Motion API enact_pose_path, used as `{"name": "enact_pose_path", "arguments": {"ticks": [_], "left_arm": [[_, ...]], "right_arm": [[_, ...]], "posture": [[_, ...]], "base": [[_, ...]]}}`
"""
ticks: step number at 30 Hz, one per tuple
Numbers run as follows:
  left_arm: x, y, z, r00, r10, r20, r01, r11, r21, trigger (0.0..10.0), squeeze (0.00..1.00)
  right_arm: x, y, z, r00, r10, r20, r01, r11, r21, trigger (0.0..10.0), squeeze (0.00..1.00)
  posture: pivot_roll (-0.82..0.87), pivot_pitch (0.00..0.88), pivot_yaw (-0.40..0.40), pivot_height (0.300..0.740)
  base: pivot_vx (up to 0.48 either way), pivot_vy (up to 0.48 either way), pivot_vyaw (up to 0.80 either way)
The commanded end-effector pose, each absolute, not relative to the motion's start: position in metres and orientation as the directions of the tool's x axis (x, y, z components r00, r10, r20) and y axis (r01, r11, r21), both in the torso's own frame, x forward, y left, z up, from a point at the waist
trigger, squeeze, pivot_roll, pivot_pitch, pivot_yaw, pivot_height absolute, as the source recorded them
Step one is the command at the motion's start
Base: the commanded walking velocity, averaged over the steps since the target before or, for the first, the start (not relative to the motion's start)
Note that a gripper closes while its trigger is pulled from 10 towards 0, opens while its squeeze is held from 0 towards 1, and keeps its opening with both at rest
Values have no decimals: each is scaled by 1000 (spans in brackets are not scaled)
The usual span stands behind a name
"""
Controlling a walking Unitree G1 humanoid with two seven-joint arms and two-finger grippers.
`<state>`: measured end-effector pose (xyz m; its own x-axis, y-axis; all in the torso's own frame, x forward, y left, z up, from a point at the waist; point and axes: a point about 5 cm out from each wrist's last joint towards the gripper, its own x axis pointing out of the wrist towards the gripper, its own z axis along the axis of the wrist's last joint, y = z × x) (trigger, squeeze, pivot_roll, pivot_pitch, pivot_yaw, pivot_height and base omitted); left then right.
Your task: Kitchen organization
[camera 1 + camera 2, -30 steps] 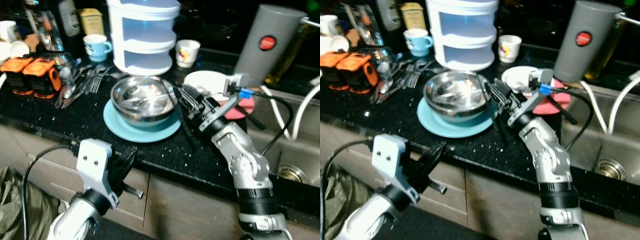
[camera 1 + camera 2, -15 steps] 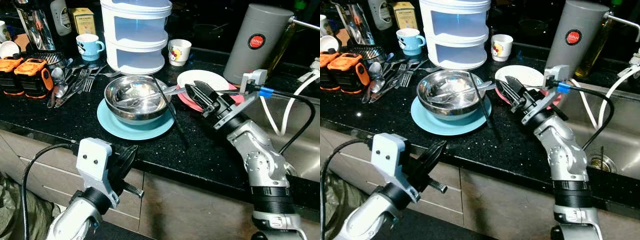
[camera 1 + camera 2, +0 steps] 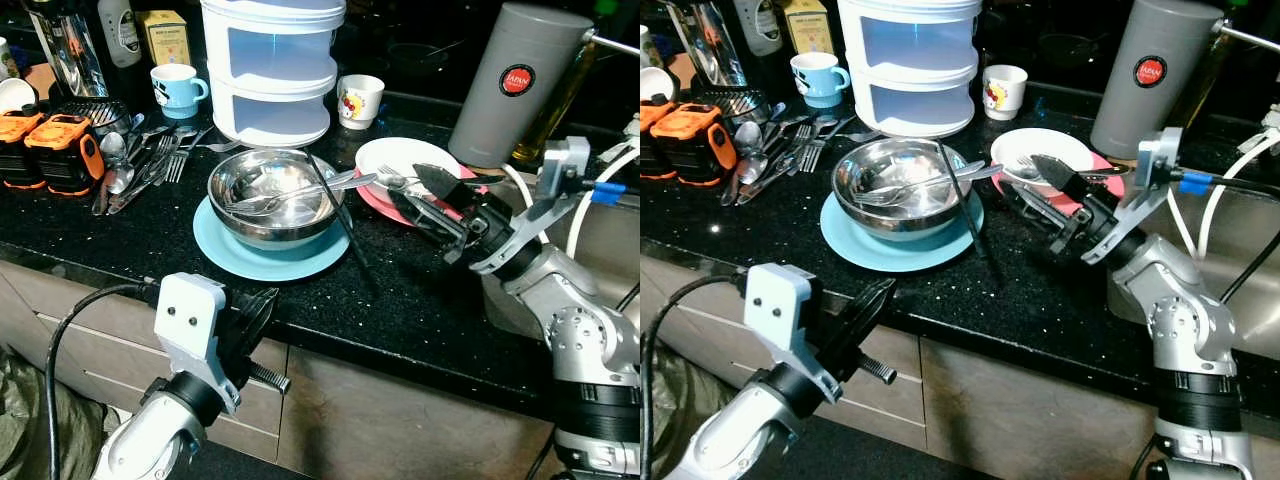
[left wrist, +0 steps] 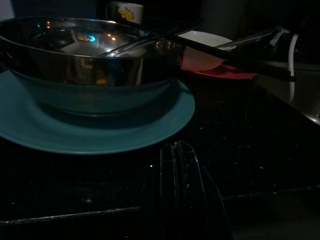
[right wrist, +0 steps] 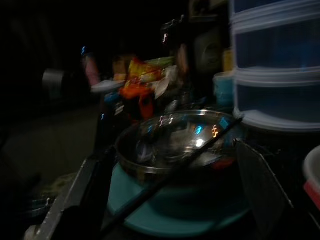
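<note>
- The right gripper (image 3: 420, 195) hovers above the black speckled countertop (image 3: 420, 300), at the near edge of the pink plate (image 3: 480, 200). Its two black fingers are spread wide apart and hold nothing.
- The left gripper (image 3: 262, 308) sits low in front of the counter edge, near the cabinet front. In the left wrist view its fingers (image 4: 176, 165) lie pressed together, with nothing between them.
- A shiny stainless-steel bowl (image 3: 275, 197) stands on a round light-blue plate (image 3: 275, 260) at the middle of the countertop.
- A metal fork (image 3: 330, 185) lies across the bowl, its handle reaching toward the white dish (image 3: 405, 158) that rests on the pink plate.
- A thin black stick (image 3: 340, 215) leans on the bowl rim and slopes down to the countertop.
- A white three-tier plastic container (image 3: 272, 65) stands behind the bowl, with a blue mug (image 3: 175, 88) to its left and a white printed cup (image 3: 360, 100) to its right.
- Loose metal cutlery (image 3: 150, 165) lies left of the bowl, beside two orange and black tools (image 3: 55, 150).
- A tall grey cylindrical canister (image 3: 515, 85) stands behind the pink plate, near the sink (image 3: 610, 240).
</note>
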<state>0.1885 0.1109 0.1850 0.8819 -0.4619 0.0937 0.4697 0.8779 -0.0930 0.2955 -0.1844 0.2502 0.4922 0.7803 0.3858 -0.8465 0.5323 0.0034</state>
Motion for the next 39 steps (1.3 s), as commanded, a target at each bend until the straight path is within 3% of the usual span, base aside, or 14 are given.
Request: {"name": "enact_pose_path", "arguments": {"ticks": [1,18,30,39], "left_arm": [[189,109,182,878,-472,80,478,873,-99,10000,0],[189,106,181,872,-484,81,490,864,-112,10000,0],[188,105,181,870,-486,84,493,862,-118,10000,0],[188,104,180,870,-487,80,493,861,-121,10000,0]], "right_arm": [[293,-180,245,482,817,317,-857,514,-20,10000,0],[292,-166,246,467,874,132,-874,480,-83,10000,0],[292,-163,250,462,877,135,-882,470,-32,10000,0],[293,-165,260,464,853,241,-884,464,57,10000,0]], "posture": [[181,0,-56,740],[176,0,-64,740],[177,0,-65,740],[177,0,-61,740]], "base": [[0,0,0],[0,0,0],[0,0,0],[0,0,0]]}}
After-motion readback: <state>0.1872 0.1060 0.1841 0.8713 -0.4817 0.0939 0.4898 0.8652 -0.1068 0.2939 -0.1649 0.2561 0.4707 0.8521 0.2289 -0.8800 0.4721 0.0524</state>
